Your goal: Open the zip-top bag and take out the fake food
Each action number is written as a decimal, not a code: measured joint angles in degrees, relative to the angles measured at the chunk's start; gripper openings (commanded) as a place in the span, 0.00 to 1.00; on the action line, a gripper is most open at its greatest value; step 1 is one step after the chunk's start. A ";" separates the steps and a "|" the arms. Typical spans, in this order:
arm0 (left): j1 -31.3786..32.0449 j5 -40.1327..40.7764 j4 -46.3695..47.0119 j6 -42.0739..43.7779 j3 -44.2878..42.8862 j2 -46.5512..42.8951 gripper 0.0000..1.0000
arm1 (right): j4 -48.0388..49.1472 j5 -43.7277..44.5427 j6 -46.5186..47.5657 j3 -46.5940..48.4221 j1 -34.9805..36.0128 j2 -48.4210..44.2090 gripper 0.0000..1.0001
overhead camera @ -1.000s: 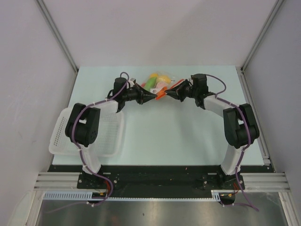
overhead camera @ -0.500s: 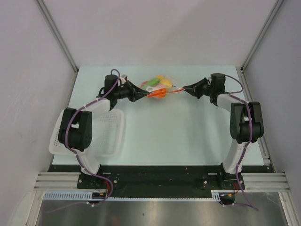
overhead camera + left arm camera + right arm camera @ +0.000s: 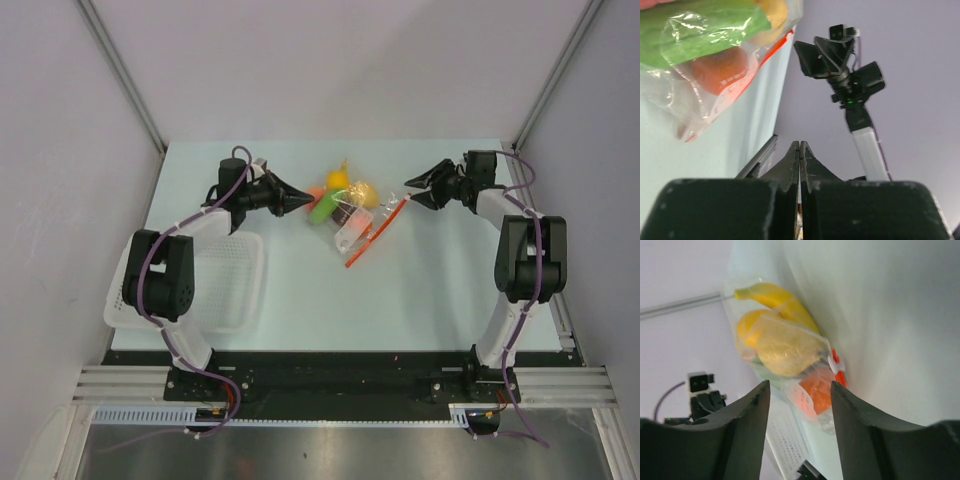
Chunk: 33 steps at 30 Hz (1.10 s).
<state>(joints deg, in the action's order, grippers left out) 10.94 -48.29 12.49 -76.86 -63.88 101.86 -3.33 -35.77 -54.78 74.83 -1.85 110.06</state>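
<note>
Your right gripper has just let go, and its jaws stand apart with nothing between them. The bag, taut between both arms half a second ago, has dropped onto the table and lies between the two grippers. The left gripper is closed tip to tip; its wrist view shows no film pinched, the bag just beside it. So you likely hold nothing now.

The zip strip trails loose toward the right gripper. The mouth looks parted, but I can't confirm it. The food is still inside, so removal is not started.

The bag is thin, clear, glossy, crinkled film, and the strip is stiffer, red-orange. The food is smooth plastic — curved banana, rounded peach piece, long green piece.
</note>
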 measured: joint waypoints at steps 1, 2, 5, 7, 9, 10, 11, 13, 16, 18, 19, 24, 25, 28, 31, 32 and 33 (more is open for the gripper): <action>0.02 -0.02 -0.92 0.94 -0.37 0.02 0.00 | -1.53 0.17 1.05 0.02 0.17 -0.66 0.64; 0.11 0.02 -3.28 2.99 -1.55 0.17 0.00 | -3.76 0.46 2.56 0.04 0.46 -1.53 0.66; 1.18 0.70 -14.56 11.69 -9.94 2.12 0.11 | -11.10 2.60 7.69 0.11 1.81 -4.31 0.68; 3.17 2.89 -22.12 19.26 -18.14 3.76 0.28 | -14.62 4.02 10.82 -0.07 2.64 -6.01 0.67; 6.05 5.79 -27.10 26.25 -23.67 4.26 0.39 | -16.06 4.48 12.74 -1.11 3.28 -7.52 0.60; 7.45 8.41 -31.12 30.16 -27.47 4.55 0.40 | -16.04 4.44 13.49 -2.36 3.37 -8.46 0.53; 10.36 10.14 -33.09 33.31 -29.77 4.87 0.41 | -16.04 4.24 14.01 -4.15 3.26 -9.49 0.50; 15.06 14.25 -37.31 39.17 -34.67 5.86 0.41 | -15.15 3.43 14.40 -6.95 2.82 -10.16 0.45; 21.33 17.86 -41.13 45.13 -37.99 7.13 0.41 | -12.68 2.36 14.51 -11.37 2.45 -10.12 0.40; 23.93 18.47 -43.17 46.86 -37.92 7.45 0.41 | -10.84 1.73 15.19 -13.44 2.40 -9.62 0.38; 24.52 18.69 -43.91 47.39 -37.88 7.67 0.41 | -8.94 1.31 15.61 -14.27 2.56 -9.09 0.38; 23.80 19.85 -46.66 48.65 -37.81 7.89 0.41 | 0.50 -0.59 15.87 -17.42 3.15 -6.91 0.39; 23.63 20.11 -46.90 48.85 -37.75 7.89 0.40 | 2.78 -1.03 15.87 -18.01 3.30 -6.25 0.39; 23.19 20.76 -47.08 49.00 -35.87 7.54 0.41 | 7.74 -1.92 15.85 -18.62 3.74 -3.98 0.38; 23.19 21.18 -48.00 49.18 -33.16 7.13 0.41 | 11.72 -2.45 15.76 -18.75 4.20 -1.81 0.35; 23.23 21.20 -48.35 49.46 -32.59 7.10 0.40 | 12.92 -2.62 15.65 -18.78 4.42 -1.18 0.35; 23.23 21.27 -48.96 49.75 -32.13 7.08 0.40 | 14.01 -2.78 15.41 -18.78 4.59 -0.70 0.35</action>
<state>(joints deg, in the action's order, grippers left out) 34.17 -27.03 -36.47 -27.11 -96.01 108.95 10.68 -38.54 -39.38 56.05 2.74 109.36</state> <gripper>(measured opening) 0.406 0.352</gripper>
